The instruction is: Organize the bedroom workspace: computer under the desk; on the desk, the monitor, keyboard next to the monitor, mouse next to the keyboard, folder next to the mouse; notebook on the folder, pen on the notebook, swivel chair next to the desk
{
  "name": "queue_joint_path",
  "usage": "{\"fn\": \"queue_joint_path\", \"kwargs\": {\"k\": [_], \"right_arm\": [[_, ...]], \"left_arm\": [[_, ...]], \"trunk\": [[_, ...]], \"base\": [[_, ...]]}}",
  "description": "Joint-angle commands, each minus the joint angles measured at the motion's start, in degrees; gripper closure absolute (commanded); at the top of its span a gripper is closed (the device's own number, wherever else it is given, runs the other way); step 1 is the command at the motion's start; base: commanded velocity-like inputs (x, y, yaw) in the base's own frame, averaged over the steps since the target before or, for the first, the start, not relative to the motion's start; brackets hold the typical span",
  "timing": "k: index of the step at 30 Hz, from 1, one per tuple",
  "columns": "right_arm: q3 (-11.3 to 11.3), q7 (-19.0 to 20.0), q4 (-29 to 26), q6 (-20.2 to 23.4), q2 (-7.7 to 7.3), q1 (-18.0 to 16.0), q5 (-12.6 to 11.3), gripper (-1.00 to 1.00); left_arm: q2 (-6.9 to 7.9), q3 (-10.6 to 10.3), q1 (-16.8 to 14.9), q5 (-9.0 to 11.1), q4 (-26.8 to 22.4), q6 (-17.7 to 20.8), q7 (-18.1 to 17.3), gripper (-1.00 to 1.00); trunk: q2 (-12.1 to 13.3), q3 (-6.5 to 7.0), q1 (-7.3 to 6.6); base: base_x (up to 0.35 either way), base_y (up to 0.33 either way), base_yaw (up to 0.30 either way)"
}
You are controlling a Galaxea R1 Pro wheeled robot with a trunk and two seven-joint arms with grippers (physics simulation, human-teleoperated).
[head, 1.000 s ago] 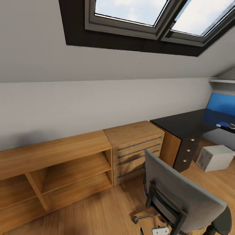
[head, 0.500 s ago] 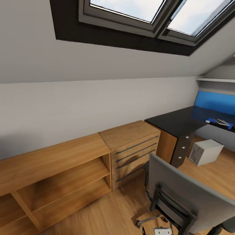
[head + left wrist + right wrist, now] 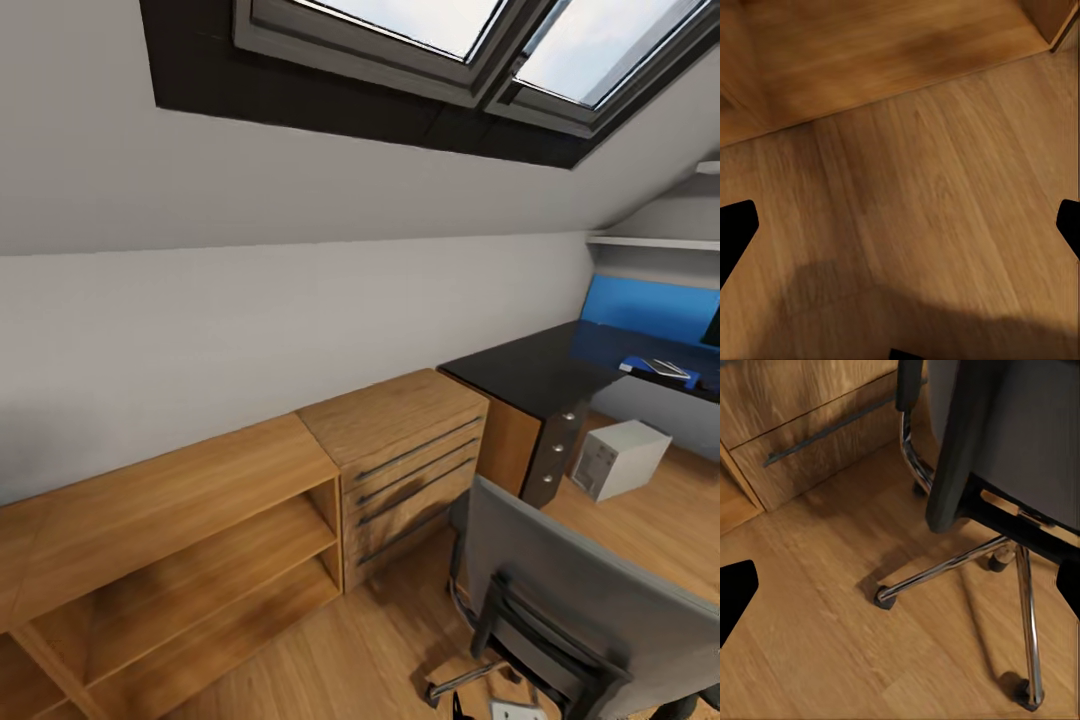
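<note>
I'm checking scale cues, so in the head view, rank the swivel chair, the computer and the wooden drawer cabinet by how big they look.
1. swivel chair, though nearest the camera
2. wooden drawer cabinet
3. computer, farthest away

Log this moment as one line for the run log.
phase: in transit | chair: near, away from desk | computer: on floor by desk | folder: on desk | both end effectors: open, empty

Grey swivel chair (image 3: 590, 600) near black desk (image 3: 530, 372), computer (image 3: 620, 458) on floor beside.
</note>
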Motion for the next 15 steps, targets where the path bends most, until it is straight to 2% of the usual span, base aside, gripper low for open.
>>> {"fn": "queue_joint_path", "kwargs": {"k": [1, 10, 15], "right_arm": [[0.44, -0.37, 0.05, -0.11, -0.01, -0.05, -0.36, -1.0], [0.33, -0.36, 0.0, -0.13, -0.07, -0.05, -0.65, -1.0], [0.33, -0.36, -0.01, -0.14, -0.07, -0.05, -0.67, -1.0]], "left_arm": [[-0.11, 0.48, -0.01, -0.49, -0.04, -0.15, -0.05, -1.0], [-0.39, 0.38, -0.03, -0.68, 0.04, -0.15, -0.08, -1.0], [-0.38, 0.43, -0.03, -0.69, 0.04, -0.13, -0.06, -1.0]], "trunk": [[-0.04, -0.07, 0.0], [-0.04, -0.07, 0.0], [-2.05, -0.97, 1.1]], "base": [[0.007, 0.013, -0.169], [0.002, 0.004, -0.232], [0.0, 0.0, -0.256]]}}
